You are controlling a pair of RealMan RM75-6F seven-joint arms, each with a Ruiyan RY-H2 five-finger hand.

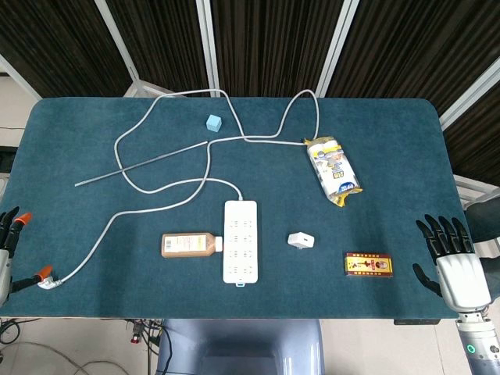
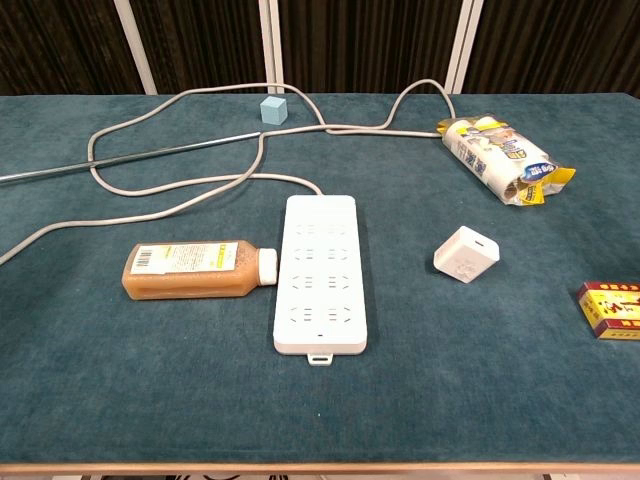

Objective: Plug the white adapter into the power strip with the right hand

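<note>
White adapter (image 1: 301, 241) lay loose on the table (image 1: 94, 148), just right of the power strip (image 1: 240, 241), apart from it. Strip's long axis ran 12-to-6. Right hand (image 1: 453, 262) sat at the table's right edge, fingers spread, holding nothing; adapter lay toward 9 o'clock from it, with a small red box (image 1: 368, 265) between. Left hand (image 1: 9, 234) barely showed at the far left edge; it was open, holding nothing. Right hand judged the nearer. Nothing grasped yet.
</note>
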